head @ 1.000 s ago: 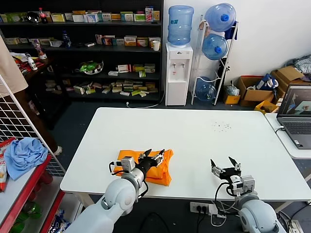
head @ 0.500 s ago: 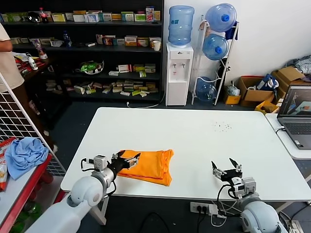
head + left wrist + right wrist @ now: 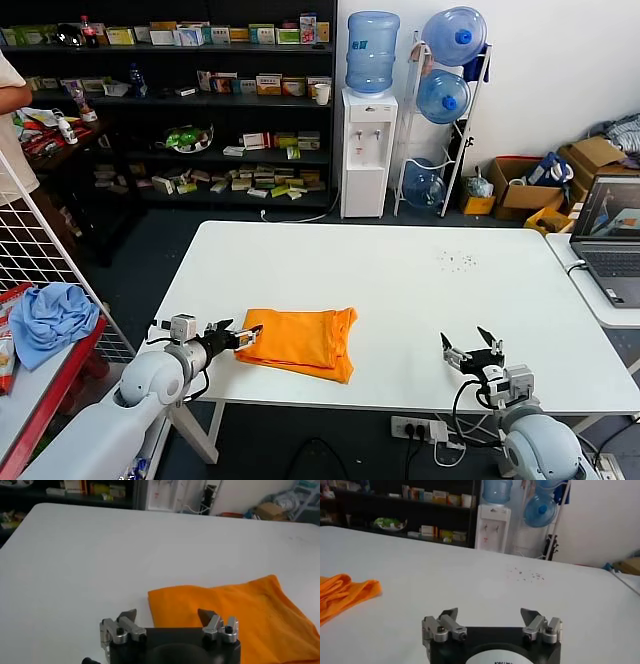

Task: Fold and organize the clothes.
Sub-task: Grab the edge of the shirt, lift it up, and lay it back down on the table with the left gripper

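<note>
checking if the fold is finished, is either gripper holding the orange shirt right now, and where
Nothing is held. The left gripper is open at the folded orange T-shirt's left edge; the right gripper is open over bare table.

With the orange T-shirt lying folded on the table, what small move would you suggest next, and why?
Probably draw the left gripper a little farther off to the robot's left. Its jaws stand open and empty beside the T-shirt's left edge, and the shirt lies as a neat folded stack on the table. The right gripper waits open, well apart, near the front edge.
</note>
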`<move>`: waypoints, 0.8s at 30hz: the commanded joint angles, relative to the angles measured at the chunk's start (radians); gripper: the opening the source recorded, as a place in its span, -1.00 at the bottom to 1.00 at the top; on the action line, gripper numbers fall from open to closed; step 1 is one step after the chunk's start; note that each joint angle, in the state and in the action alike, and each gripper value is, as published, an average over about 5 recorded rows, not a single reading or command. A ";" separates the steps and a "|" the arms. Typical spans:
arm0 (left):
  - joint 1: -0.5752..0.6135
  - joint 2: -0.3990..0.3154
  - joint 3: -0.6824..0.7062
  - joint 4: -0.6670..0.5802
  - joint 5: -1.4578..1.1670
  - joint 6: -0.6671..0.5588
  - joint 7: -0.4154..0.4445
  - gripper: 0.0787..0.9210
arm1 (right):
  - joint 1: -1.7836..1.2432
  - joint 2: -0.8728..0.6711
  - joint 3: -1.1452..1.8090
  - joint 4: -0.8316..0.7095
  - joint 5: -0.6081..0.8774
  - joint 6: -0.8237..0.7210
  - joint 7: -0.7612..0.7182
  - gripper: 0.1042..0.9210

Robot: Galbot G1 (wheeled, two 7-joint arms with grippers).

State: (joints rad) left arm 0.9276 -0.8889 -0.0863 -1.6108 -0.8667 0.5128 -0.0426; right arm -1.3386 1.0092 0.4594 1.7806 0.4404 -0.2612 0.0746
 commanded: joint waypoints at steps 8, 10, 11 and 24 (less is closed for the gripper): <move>-0.013 -0.005 -0.003 0.081 0.007 0.035 0.065 0.65 | 0.008 0.000 -0.003 0.007 0.007 -0.007 0.003 0.76; -0.013 -0.009 -0.001 0.076 0.006 0.035 0.065 0.51 | 0.009 0.001 -0.004 0.008 0.007 -0.008 0.004 0.76; -0.013 -0.010 0.000 0.074 0.005 0.035 0.065 0.45 | 0.008 0.002 -0.004 0.009 0.006 -0.008 0.004 0.76; -0.005 -0.032 0.008 0.064 0.013 0.012 0.050 -0.44 | 0.015 0.001 -0.006 0.023 0.013 -0.015 0.010 0.76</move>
State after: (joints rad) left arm 0.9228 -0.9179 -0.0772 -1.5536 -0.8563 0.5348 0.0188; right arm -1.3245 1.0100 0.4548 1.8015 0.4523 -0.2750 0.0831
